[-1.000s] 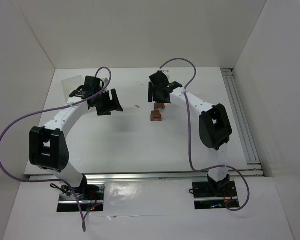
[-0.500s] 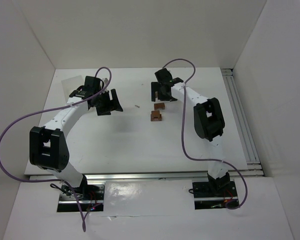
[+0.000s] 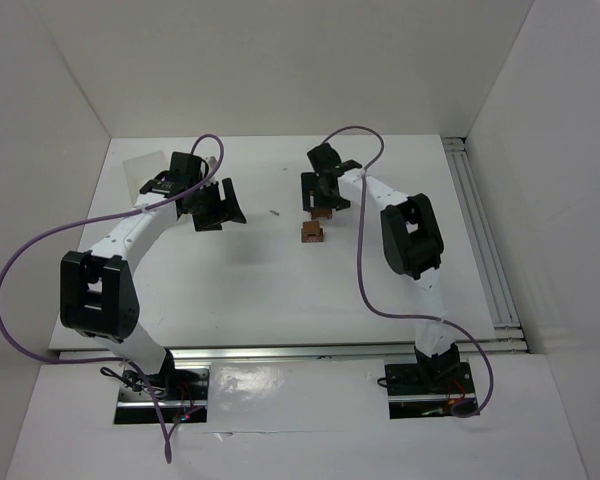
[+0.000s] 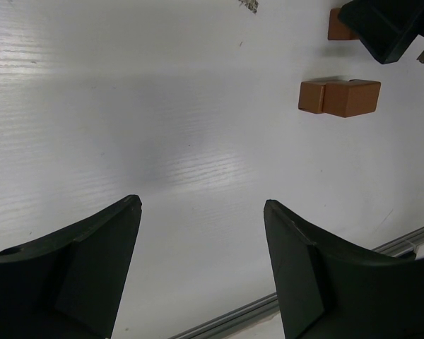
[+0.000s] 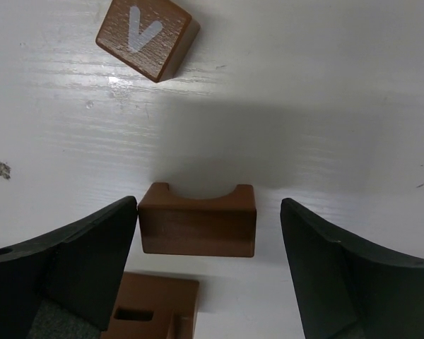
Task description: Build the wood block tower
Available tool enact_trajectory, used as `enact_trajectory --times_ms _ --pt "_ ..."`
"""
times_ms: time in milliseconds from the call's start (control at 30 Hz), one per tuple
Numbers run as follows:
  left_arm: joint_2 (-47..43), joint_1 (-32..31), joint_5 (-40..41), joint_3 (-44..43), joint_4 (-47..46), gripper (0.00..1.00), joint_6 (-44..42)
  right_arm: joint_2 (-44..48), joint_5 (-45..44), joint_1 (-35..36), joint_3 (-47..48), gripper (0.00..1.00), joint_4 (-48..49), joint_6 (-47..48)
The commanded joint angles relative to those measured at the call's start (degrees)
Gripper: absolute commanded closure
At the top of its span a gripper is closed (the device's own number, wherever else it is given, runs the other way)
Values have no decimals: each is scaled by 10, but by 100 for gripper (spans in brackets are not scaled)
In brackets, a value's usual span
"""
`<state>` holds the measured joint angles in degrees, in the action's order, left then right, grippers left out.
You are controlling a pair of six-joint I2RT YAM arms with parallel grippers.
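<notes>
**Right jaws back astride the notched block**

Your right gripper (image 5: 209, 205) stands wide, with the notched block (image 5: 198, 226) between its fingers and a gap on one side, so nothing is gripped. Half a second ago it sat nearer the far edge of the worktop (image 3: 230, 280); it has come back over this block. The V cube (image 5: 147, 37) lies just beyond. Your left gripper (image 4: 201, 205) hangs wide, well left. Two blocks are already stacked; a pickup looks next.

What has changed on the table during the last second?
The right arm swung its elbow left, toward the middle, and its open right hand settled astride the notched block. Nothing is held. The left hand and the small stack stayed put.
</notes>
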<state>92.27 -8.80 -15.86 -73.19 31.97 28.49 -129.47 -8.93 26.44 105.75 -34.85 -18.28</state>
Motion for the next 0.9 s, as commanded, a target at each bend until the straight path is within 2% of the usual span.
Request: enact_trajectory --times_ms 0,67,233,267,600,733,867 --pt "2 3 -4 -22 -3 18 -11 -10 3 10 18 13 -5 5" --pt "2 3 -4 -22 -3 18 -11 -10 -2 10 18 18 0 5" --pt "2 3 1 -22 -3 18 -11 -4 -14 10 18 51 0 0" --pt "-3 3 1 -22 -3 18 -11 -3 -14 10 18 52 -5 0" --pt "-9 3 -4 -17 -3 18 -11 106 -41 10 18 53 -5 -23" --pt "-9 3 -4 -12 -3 18 -11 122 -41 10 -11 53 3 -29" --pt "-14 3 -4 -6 -3 18 -11 136 -5 -2 -57 53 8 -35"
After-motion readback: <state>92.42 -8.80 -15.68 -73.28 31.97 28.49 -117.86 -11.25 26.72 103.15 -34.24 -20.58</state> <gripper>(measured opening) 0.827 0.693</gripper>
